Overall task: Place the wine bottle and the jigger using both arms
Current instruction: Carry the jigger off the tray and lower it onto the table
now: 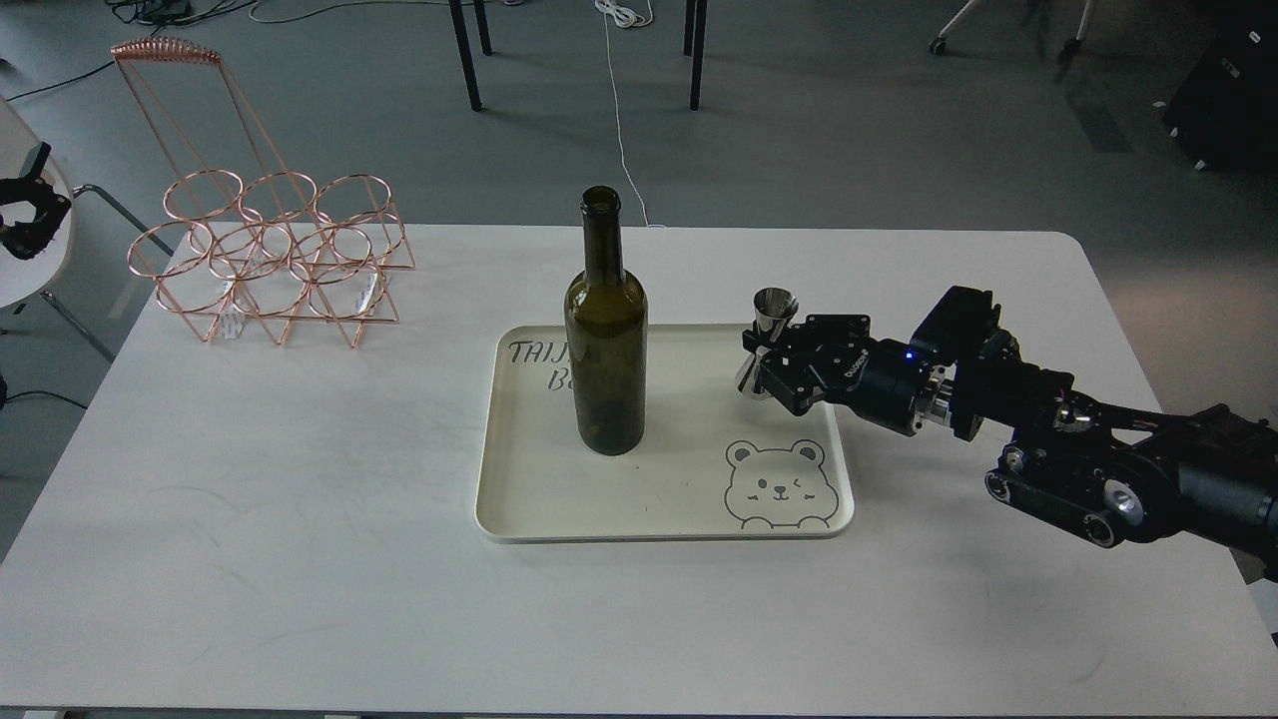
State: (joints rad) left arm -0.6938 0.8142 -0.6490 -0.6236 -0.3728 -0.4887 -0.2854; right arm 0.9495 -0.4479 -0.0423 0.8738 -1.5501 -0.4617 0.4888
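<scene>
The dark olive-green wine bottle (605,340) stands upright on the left half of a cream tray (639,499) in the middle of the white table. My right gripper (757,361) reaches in from the right and is shut on the waist of the small steel jigger (770,318), held upright over the tray's far right corner. I cannot tell whether the jigger's base touches the tray. My left gripper (25,215) is far off at the left edge, beyond the table, small and dark, so its fingers cannot be told apart.
A copper wire bottle rack (270,255) stands at the table's back left corner. The tray has a bear drawing (777,484) at its front right. Table legs and cables show on the floor behind.
</scene>
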